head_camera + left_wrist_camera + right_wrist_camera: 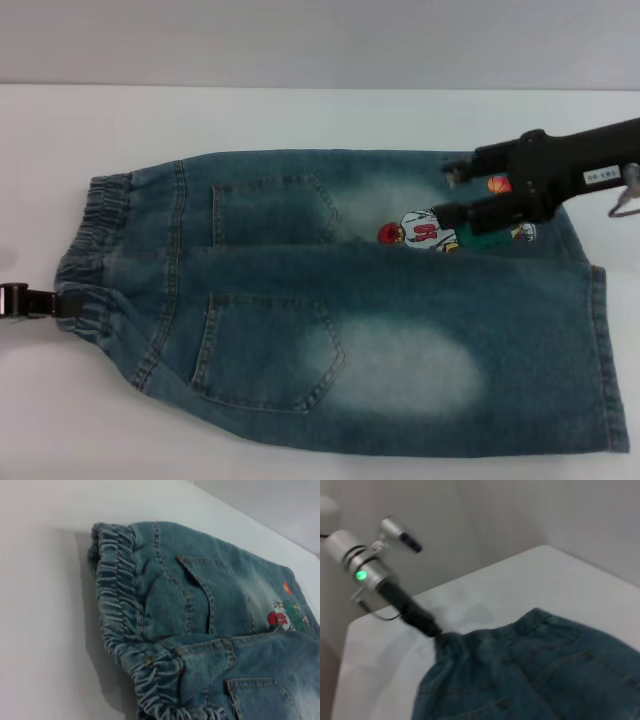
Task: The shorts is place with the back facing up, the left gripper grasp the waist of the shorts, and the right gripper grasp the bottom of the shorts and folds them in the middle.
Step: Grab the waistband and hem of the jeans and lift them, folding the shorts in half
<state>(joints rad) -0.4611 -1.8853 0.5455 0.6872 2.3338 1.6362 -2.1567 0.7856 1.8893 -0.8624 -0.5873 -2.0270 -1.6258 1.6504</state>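
Note:
The blue denim shorts (400,330) lie flat on the white table, back pockets up. The ruched waist of the shorts (95,240) is at the left, and the bottom of the shorts (610,360) with its stitched hems is at the right. My left gripper (40,301) sits at the table's left edge, shut on the waistband, which bunches to a point at its jaws. The right wrist view shows this left gripper (432,629) with its green light. My right gripper (452,192) hovers open over the far leg, by the cartoon figure (415,232) and short of the hems.
The white table (300,115) runs to a pale wall behind. The left wrist view shows the waistband (117,605) and a back pocket (225,595) close up. A grey cable loop (625,200) hangs by the right arm.

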